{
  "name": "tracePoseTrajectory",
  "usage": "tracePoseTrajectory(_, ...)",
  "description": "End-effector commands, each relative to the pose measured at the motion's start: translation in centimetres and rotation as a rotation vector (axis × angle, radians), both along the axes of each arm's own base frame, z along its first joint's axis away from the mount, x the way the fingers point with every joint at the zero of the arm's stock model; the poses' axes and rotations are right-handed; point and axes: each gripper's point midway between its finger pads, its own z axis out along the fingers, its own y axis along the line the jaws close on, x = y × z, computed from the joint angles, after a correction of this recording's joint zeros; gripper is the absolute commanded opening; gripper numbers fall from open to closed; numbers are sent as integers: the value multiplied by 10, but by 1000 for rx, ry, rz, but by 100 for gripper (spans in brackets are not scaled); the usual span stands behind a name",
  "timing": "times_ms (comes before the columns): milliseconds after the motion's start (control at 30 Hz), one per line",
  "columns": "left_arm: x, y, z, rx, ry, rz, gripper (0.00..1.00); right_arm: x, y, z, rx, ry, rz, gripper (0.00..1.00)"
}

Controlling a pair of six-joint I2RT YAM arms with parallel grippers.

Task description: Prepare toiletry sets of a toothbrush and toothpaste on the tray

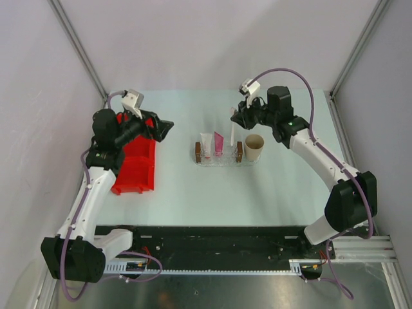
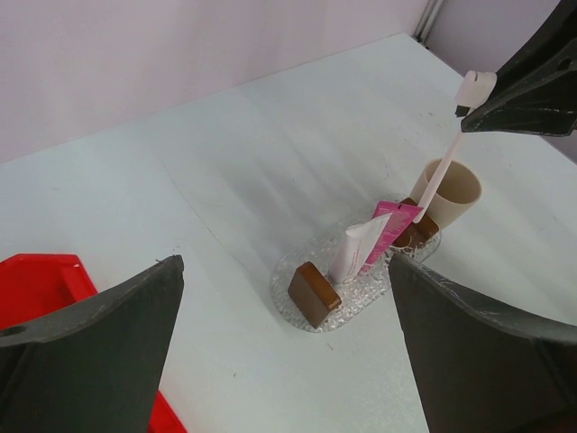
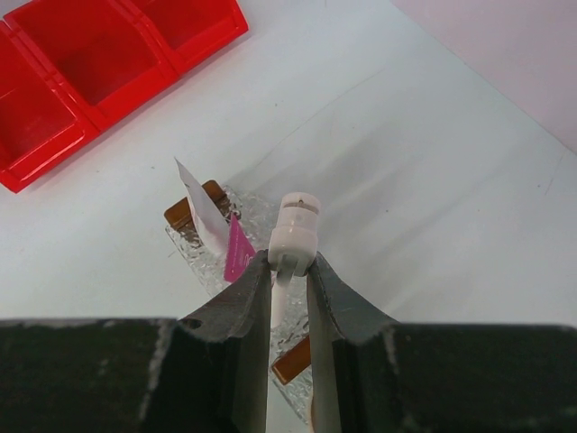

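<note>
Toothbrush [image 1: 232, 132] pinched near upright in right end effector [image 1: 237, 119], lower end reaching tray [image 1: 222, 163] just below it. Left end effector [image 1: 165, 128] spread wide, well apart from tray. Tabletop [image 1: 277, 187] pale, matte; plain whitish walls [image 1: 193, 38] behind and both sides.

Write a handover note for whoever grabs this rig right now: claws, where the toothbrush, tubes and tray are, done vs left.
Left claw: open, holding nothing, raised near the far end of the red bin.
Right claw: shut on the toothbrush, held roughly upright over the tray. Its lower end is down by the pink tube; can't tell if it touches anything.
The tray is mid-table, with the tan cup on its right end.
Done: white tube and pink tube stand in the tray between the brown blocks.
Left: probably set the toothbrush in, release, back off.
</note>
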Motion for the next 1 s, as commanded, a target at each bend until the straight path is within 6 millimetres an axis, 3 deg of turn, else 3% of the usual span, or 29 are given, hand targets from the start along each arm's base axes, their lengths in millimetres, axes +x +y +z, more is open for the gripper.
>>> tracePoseTrajectory(0,-1,7,11,29,-65,17,100,7,3,3,-7,-54,-6,0)
tracePoseTrajectory(967,-3,8,7,26,-57,16,100,6,13,-27,-40,-51,-4,0)
